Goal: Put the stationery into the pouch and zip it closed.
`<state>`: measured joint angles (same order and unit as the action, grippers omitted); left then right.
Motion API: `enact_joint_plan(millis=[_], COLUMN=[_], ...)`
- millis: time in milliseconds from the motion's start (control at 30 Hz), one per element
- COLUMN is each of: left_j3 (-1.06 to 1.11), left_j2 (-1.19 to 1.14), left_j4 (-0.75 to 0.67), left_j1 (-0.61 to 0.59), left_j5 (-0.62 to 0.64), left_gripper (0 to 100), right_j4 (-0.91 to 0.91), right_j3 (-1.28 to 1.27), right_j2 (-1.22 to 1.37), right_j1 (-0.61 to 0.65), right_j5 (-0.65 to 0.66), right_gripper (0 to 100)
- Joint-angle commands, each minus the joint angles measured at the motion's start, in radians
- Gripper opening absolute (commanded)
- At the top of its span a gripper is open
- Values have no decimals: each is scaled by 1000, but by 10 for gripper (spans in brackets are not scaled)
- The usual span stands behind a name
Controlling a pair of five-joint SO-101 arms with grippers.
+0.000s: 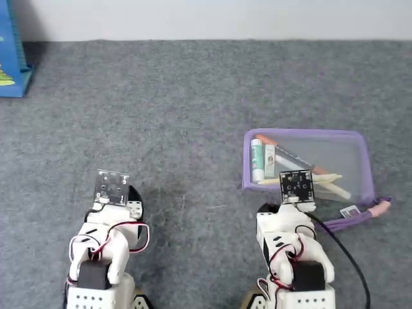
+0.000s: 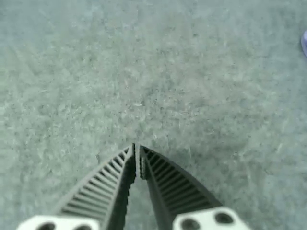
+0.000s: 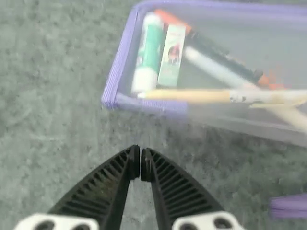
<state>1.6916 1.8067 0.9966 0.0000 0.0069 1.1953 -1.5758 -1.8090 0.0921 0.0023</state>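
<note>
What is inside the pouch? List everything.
Inside the pouch: a green-and-white glue stick, a small green packet, an orange-tipped pen, two cream sticks. The right arm hides part of them from above.

Bare grey table (image 1: 193, 96) stretches wide across the middle and far side, and all around the left gripper (image 2: 136, 160), whose tips are pressed together. The pouch (image 1: 302, 132) blocks the way just ahead of the right gripper (image 3: 140, 165), a narrow strip of table between them, and its purple strap (image 1: 351, 219) lies beside that arm. A blue box (image 1: 11, 58) stands at the far left edge, well apart from both arms.
</note>
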Motion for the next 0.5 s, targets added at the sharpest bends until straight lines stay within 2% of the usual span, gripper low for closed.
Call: enact_joint_plan(millis=[0, 100, 467], left_j3=[-8, -8, -8], left_j2=[15, 15, 15], left_j4=[-31, -29, 127], left_j1=[5, 0, 0], left_j5=[-9, -8, -9], left_gripper=[13, 13, 13], right_j4=[-18, -76, 1], right_j3=[-38, -110, -107], right_j2=[-7, -2, -5], right_j1=[-7, -7, -13], right_j5=[-12, -12, -6], right_gripper=[8, 9, 9])
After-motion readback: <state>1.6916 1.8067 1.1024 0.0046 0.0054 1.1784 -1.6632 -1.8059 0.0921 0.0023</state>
